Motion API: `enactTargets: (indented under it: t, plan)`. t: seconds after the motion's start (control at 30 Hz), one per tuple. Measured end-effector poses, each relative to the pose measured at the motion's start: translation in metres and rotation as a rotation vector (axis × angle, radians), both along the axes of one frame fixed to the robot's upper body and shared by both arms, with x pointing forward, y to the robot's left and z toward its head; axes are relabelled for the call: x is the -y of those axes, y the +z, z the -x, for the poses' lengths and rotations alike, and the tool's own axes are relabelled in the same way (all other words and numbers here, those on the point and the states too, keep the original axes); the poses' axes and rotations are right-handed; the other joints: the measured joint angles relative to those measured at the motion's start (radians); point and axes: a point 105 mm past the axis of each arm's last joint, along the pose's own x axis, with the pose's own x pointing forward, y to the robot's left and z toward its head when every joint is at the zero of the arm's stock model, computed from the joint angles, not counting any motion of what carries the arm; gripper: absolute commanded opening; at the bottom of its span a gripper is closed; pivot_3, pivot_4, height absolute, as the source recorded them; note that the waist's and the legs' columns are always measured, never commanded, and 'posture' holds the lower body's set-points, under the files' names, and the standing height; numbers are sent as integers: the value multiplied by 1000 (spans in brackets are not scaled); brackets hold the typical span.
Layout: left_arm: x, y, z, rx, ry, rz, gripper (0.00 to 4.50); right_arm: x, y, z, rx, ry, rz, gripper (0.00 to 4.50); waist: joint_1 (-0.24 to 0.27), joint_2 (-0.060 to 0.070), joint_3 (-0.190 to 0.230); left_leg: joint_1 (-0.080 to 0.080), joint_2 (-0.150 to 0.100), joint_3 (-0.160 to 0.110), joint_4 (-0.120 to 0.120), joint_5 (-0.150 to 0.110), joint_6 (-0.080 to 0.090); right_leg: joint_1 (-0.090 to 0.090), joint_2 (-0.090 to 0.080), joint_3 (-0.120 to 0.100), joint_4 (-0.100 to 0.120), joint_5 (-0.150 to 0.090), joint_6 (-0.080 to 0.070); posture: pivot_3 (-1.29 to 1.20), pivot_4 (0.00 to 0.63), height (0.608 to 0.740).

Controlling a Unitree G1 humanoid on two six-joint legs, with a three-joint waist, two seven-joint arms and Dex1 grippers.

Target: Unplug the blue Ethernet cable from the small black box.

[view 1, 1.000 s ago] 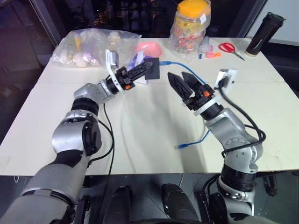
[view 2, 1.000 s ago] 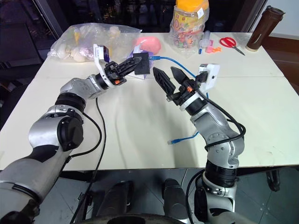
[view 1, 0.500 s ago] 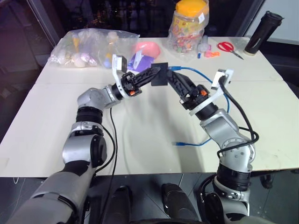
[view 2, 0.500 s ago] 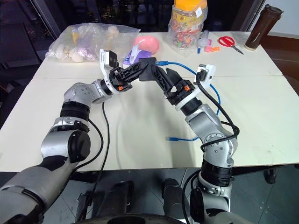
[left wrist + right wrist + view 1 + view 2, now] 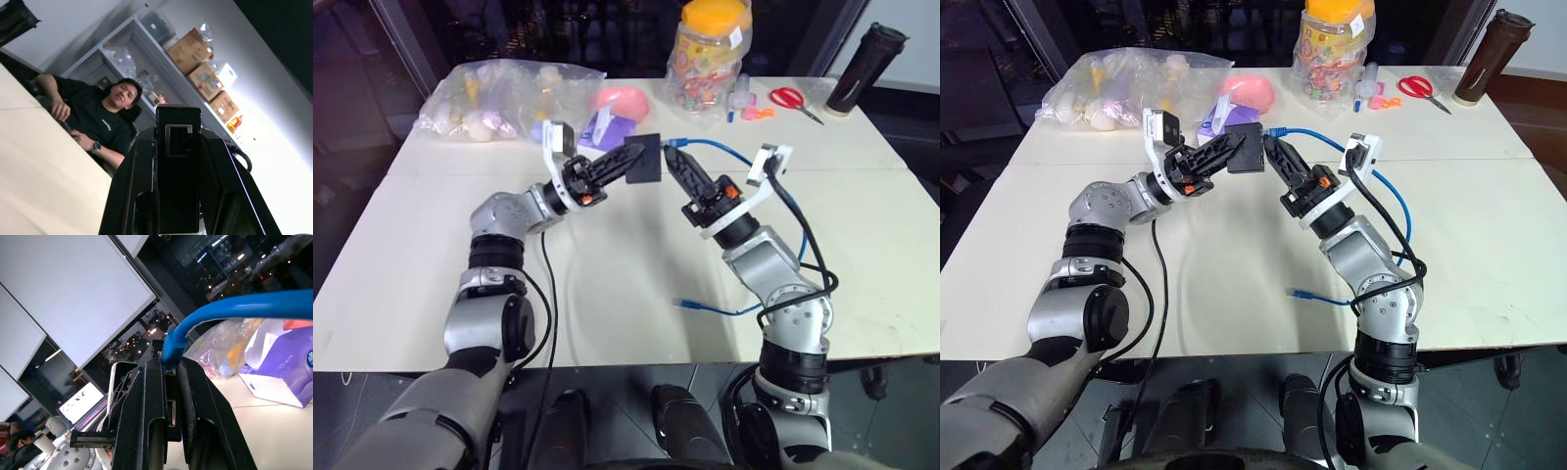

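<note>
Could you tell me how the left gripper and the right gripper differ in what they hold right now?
The left gripper is shut on the black box, holding it above the table; the right gripper is shut on the blue cable at its plug end, beside the box. The left reaches in from the left, the right from the right. Both are shut, raised and meeting at the box.

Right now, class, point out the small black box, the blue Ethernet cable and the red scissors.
small black box [image 5: 646, 160], left eye view, its front face.
blue Ethernet cable [image 5: 724, 150], left eye view, raised arc.
red scissors [image 5: 790, 99], left eye view, handles.
</note>
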Motion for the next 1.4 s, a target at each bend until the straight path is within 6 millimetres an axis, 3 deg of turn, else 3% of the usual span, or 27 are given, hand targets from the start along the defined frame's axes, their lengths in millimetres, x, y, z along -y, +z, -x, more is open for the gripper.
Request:
enactTargets:
  t: [0.17, 0.3, 0.47, 0.9, 0.97, 1.03, 1.2, 1.23, 1.4]
  plan:
    - [-2, 0, -3, -2, 22, -1, 484, -1, -2, -3, -22, 11, -46, 39, 0, 0, 0, 0, 0, 0, 0, 0, 0, 0, 0, 0, 0, 0, 0, 0, 150, 739]
    - [-2, 0, -5, -8, 40, -1, 484, -2, -1, -4, -22, 11, -45, 1707, 0, 0, 0, 0, 0, 0, 0, 0, 0, 0, 0, 0, 0, 0, 0, 0, 150, 739]
    - [-3, -2, -7, -14, 56, -6, 484, -2, -2, -4, -23, 13, -41, 4356, 0, 0, 0, 0, 0, 0, 0, 0, 0, 0, 0, 0, -1, 0, 0, 0, 150, 739]
    - [-2, -3, -5, -30, 34, 14, 484, 2, -2, -10, -22, -16, -65, 4356, 0, 0, 0, 0, 0, 0, -1, 0, 0, 0, 0, 0, -1, 0, 0, 0, 150, 739]
    - [-1, -3, -3, -28, 29, 11, 484, 2, -2, -11, -24, -17, -68, 3845, 0, 0, 0, 0, 0, 0, -1, 0, 0, 0, 0, 0, -1, 0, 0, 0, 150, 739]
    - [-1, -4, -2, -29, 22, 8, 484, 2, -3, -12, -29, -18, -70, 3064, 0, 0, 0, 0, 0, 0, -1, 0, 0, 0, 0, 0, -1, 0, 0, 0, 150, 739]
    - [0, -7, -1, -36, 22, 3, 484, 0, -4, -13, -31, -13, -75, 349, 0, 0, 0, 0, 0, 0, -1, 0, 0, 0, 0, 0, -1, 0, 0, 0, 150, 739]
    - [-1, -8, -1, -41, 26, 1, 484, -1, -3, -13, -23, -5, -78, 36, 0, 0, 0, 0, 0, 0, -1, 0, 0, 0, 0, 0, -1, 0, 0, 0, 150, 739]
    - [-1, -8, -2, -42, 32, 1, 484, -2, -3, -13, -24, -3, -77, 36, 0, 0, 0, 0, 0, 0, -1, 0, 0, 0, 0, 0, -1, 0, 0, 0, 150, 739]
